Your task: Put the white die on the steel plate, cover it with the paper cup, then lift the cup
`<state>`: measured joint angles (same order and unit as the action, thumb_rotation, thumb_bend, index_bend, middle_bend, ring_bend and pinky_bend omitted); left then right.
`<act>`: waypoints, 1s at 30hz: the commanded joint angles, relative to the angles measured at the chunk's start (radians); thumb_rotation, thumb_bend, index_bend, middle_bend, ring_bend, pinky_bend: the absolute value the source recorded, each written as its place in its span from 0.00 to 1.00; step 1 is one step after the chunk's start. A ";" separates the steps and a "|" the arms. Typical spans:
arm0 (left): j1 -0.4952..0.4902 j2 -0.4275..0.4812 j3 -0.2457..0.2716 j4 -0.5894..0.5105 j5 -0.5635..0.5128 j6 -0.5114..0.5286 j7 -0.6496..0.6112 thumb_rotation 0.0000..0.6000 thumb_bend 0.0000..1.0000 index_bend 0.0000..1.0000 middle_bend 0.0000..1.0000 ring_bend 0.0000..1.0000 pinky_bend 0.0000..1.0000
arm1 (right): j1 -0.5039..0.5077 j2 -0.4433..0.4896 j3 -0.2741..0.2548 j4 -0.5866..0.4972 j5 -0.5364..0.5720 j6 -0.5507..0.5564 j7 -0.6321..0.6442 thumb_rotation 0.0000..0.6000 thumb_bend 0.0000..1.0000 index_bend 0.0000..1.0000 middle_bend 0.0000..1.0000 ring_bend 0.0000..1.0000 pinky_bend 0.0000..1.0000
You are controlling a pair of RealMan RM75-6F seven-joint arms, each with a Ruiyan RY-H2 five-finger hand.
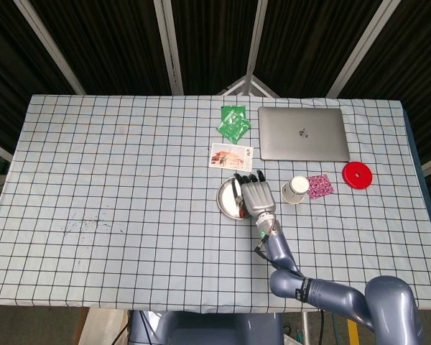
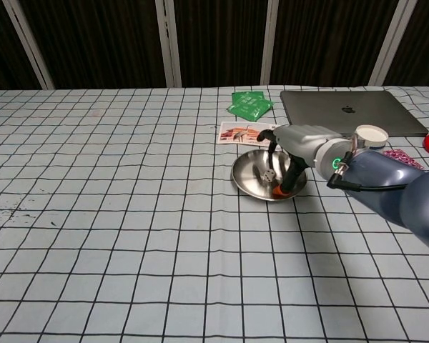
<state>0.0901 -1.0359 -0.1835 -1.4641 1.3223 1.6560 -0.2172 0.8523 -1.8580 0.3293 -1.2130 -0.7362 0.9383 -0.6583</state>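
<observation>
The white die point(image 2: 269, 174) lies loose inside the steel plate point(image 2: 252, 183), near its middle. My right hand point(image 2: 304, 145) hovers over the plate's right rim with its fingers apart and nothing between them; a dark finger with an orange tip reaches down to the rim. From the head view the right hand point(image 1: 255, 195) covers the right half of the plate point(image 1: 226, 195). The paper cup point(image 2: 370, 136) stands upside down to the right of the hand, apart from it; the cup point(image 1: 296, 189) shows its closed base. My left hand is out of both views.
A silver laptop point(image 1: 302, 134) lies shut behind the cup. A red disc point(image 1: 358, 175) and a pink patterned patch point(image 1: 319, 186) sit right of the cup. Green packets point(image 1: 233, 122) and a printed card point(image 1: 230, 156) lie behind the plate.
</observation>
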 commanded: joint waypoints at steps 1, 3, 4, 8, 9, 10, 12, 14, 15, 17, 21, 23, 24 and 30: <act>0.001 0.000 0.000 0.000 0.001 0.001 -0.002 1.00 0.27 0.34 0.01 0.00 0.00 | 0.001 0.007 0.001 -0.016 -0.002 0.009 -0.001 1.00 0.16 0.00 0.17 0.13 0.00; 0.001 0.000 0.000 0.000 0.001 0.002 -0.004 1.00 0.26 0.34 0.01 0.00 0.00 | 0.000 0.017 0.001 -0.036 -0.007 0.020 -0.003 1.00 0.16 0.00 0.16 0.13 0.00; 0.001 0.001 -0.001 0.001 0.001 0.001 -0.004 1.00 0.26 0.34 0.01 0.00 0.00 | 0.000 0.025 0.002 -0.052 -0.011 0.029 -0.006 1.00 0.16 0.00 0.16 0.13 0.00; -0.001 0.001 -0.001 0.001 0.001 -0.003 -0.008 1.00 0.27 0.34 0.01 0.00 0.00 | -0.005 0.071 0.009 -0.135 -0.030 0.077 -0.027 1.00 0.16 0.00 0.16 0.13 0.00; -0.001 0.001 -0.001 0.002 0.001 -0.005 -0.010 1.00 0.27 0.34 0.01 0.00 0.00 | -0.009 0.091 0.013 -0.169 -0.037 0.098 -0.037 1.00 0.16 0.00 0.16 0.13 0.00; -0.002 0.001 -0.001 0.002 0.003 -0.006 -0.011 1.00 0.27 0.34 0.01 0.00 0.00 | -0.013 0.112 0.015 -0.204 -0.040 0.117 -0.049 1.00 0.16 0.00 0.16 0.13 0.00; -0.004 0.001 0.000 0.002 0.006 -0.008 -0.014 1.00 0.27 0.34 0.01 0.00 0.00 | -0.020 0.146 0.022 -0.258 -0.046 0.149 -0.067 1.00 0.16 0.00 0.16 0.13 0.00; -0.006 0.001 0.001 0.001 0.012 -0.008 -0.015 1.00 0.27 0.34 0.01 0.00 0.00 | -0.031 0.195 0.030 -0.331 -0.046 0.188 -0.093 1.00 0.16 0.00 0.15 0.13 0.00; -0.007 0.001 0.002 -0.001 0.017 -0.007 -0.014 1.00 0.27 0.34 0.01 0.00 0.00 | -0.038 0.222 0.035 -0.365 -0.048 0.207 -0.104 1.00 0.16 0.00 0.15 0.13 0.00; -0.008 0.001 0.005 -0.002 0.025 -0.004 -0.010 1.00 0.27 0.34 0.01 0.00 0.00 | -0.053 0.271 0.041 -0.422 -0.047 0.238 -0.121 1.00 0.16 0.01 0.15 0.13 0.00; -0.006 0.000 0.010 -0.009 0.034 0.002 -0.003 1.00 0.27 0.34 0.01 0.00 0.00 | -0.093 0.368 0.027 -0.498 -0.022 0.269 -0.153 1.00 0.16 0.03 0.15 0.13 0.00; -0.004 0.000 0.009 -0.012 0.035 0.008 -0.001 1.00 0.27 0.34 0.01 0.00 0.00 | -0.115 0.418 0.008 -0.537 0.011 0.262 -0.165 1.00 0.16 0.03 0.15 0.13 0.00; -0.004 0.000 0.008 -0.013 0.034 0.010 0.000 1.00 0.27 0.34 0.01 0.00 0.00 | -0.125 0.439 0.003 -0.550 0.023 0.260 -0.162 1.00 0.16 0.03 0.15 0.13 0.00; -0.005 -0.002 0.008 -0.019 0.034 0.011 0.013 1.00 0.27 0.34 0.01 0.00 0.00 | -0.152 0.508 -0.022 -0.568 0.038 0.240 -0.140 1.00 0.16 0.07 0.15 0.13 0.00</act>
<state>0.0853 -1.0378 -0.1754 -1.4824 1.3555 1.6664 -0.2044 0.7074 -1.3598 0.3154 -1.7755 -0.7041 1.1850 -0.8033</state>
